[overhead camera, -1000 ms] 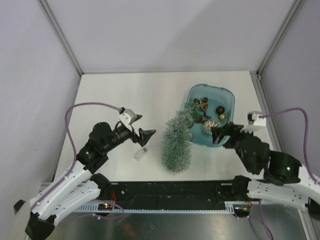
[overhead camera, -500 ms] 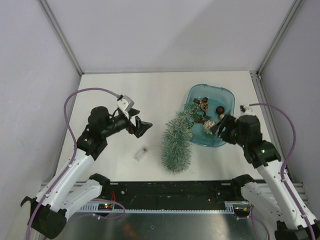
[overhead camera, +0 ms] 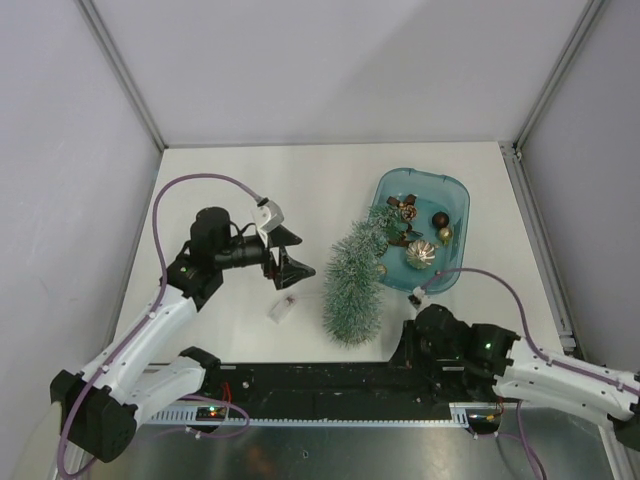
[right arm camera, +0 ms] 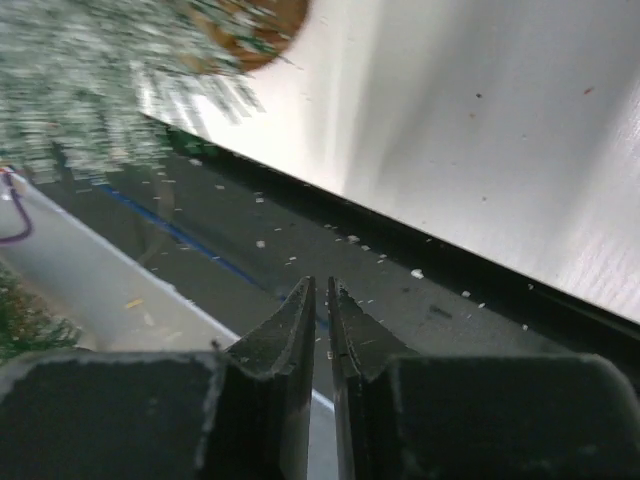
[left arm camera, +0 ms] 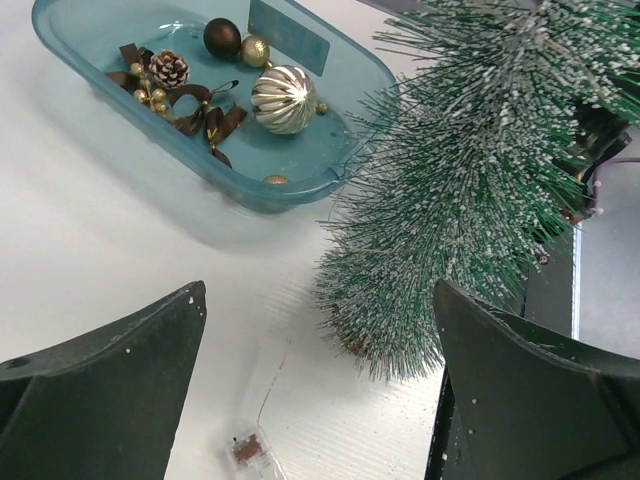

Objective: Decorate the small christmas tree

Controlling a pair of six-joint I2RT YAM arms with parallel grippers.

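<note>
Frosted-green and bristly, the small christmas tree (overhead camera: 352, 288) lies on its side on the white bench (overhead camera: 230, 190), near the middle of the near half. Its narrow tip reaches over the rim of the blue tray (overhead camera: 455, 190), and its broad end points toward the black rail (overhead camera: 330, 380) along the near edge. The right wrist view shows its round wooden base (right arm camera: 255, 30) only as a blur. The tray sits to the right of the tree and holds a ribbed silver-gold ornament (left arm camera: 283, 98), a dark brown ball (left arm camera: 221, 37), a gold ball (left arm camera: 254, 51), a pine cone (left arm camera: 168, 68) and brown ribbon bows (left arm camera: 205, 115). The left end effector (overhead camera: 292, 264) hangs above the bench to the left of the tree and apart from it, its fingers (left arm camera: 110, 390) spread wide with nothing between them. A small clear plastic piece (overhead camera: 283, 307) with a reddish insert lies on the bench just below it, between that end effector and the tree. The right end effector (right arm camera: 320, 285) sits low over the black rail, near the tree's broad end. Its fingers are closed to a thin slit and grip nothing.
</note>
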